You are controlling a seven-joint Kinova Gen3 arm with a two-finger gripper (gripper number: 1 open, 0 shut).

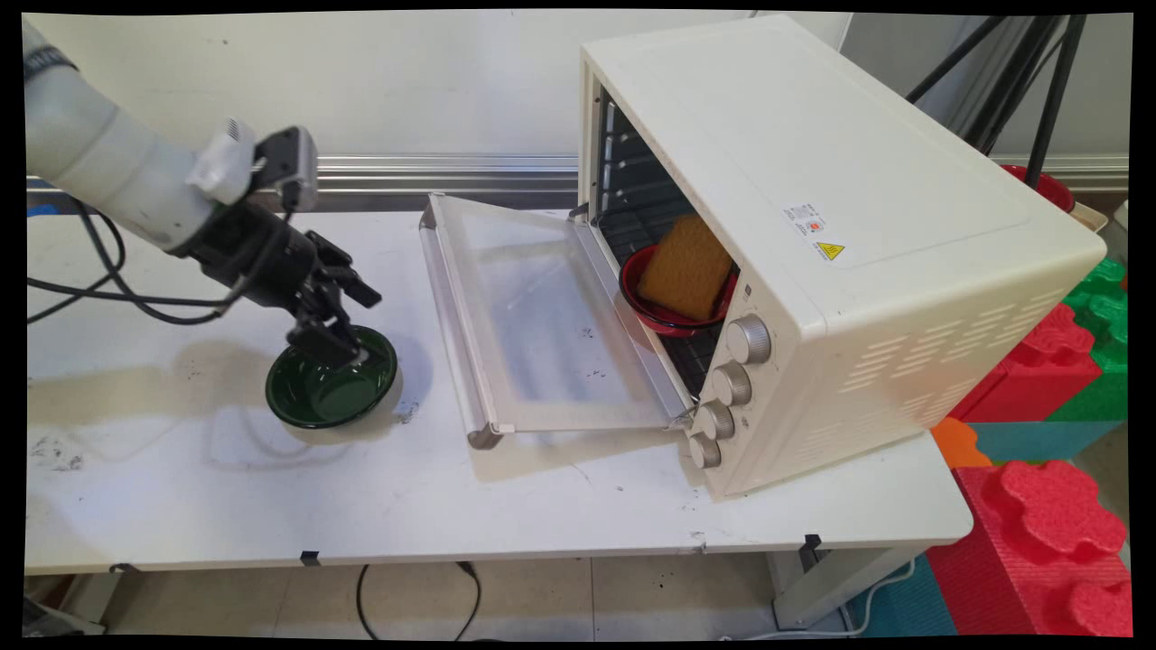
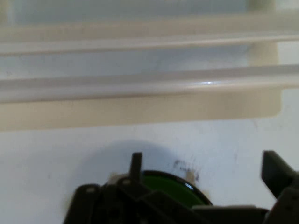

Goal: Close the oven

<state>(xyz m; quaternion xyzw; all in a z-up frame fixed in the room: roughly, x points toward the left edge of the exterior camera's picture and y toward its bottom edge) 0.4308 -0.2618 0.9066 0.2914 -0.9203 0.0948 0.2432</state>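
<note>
The gripper (image 1: 336,348) is down at the green bowl (image 1: 331,379), which sits on the white table (image 1: 226,487) to the left of the toaster oven (image 1: 813,235). In the hand view one finger stands just at the bowl's (image 2: 173,189) rim and the other is well off to the right, so the fingers are spread, not closed on anything. From the main view the lower finger looks to dip inside the bowl, near its back rim, though whether it touches I cannot tell.

The oven door (image 1: 542,325) lies flat open on the table, its handle just beside the bowl. Inside, on the rack, a red bowl (image 1: 673,298) holds a brown slice of bread, tilted against the wall.

Risk as I judge it: a one-sided grip on a smooth rim could slip or tip the bowl. Any sideways shove could slide it into the door handle, and the hanging cables (image 1: 108,289) could drag across the table.
</note>
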